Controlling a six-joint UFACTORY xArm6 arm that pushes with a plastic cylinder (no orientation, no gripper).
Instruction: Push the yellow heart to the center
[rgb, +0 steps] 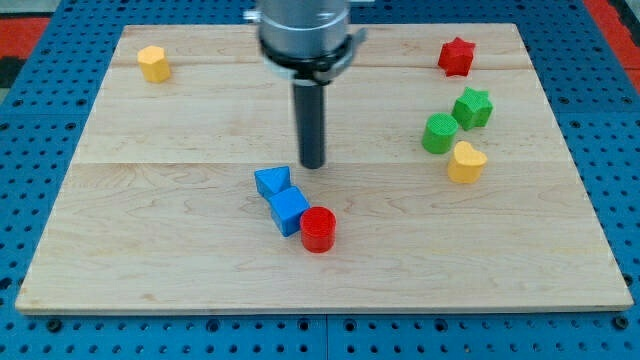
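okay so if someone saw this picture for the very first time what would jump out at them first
Most striking is the dark rod dropping from the view's top centre, my tip just behind and to the right of the blue triangular block, with a blue cube and red cylinder alongside. Next comes the cluster at the view's right: the yellow heart block near a green cylinder and green star. All sit on a pale wooden board.

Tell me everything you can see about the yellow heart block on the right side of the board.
The yellow heart is a small, thick block of plain yellow, plastic-looking, lying flat on the wooden board at the view's right. Its lobes point toward the view's top. The green cylinder sits close at its upper left, touching or nearly so; I cannot tell which. My tip is well off to its left, not touching it.
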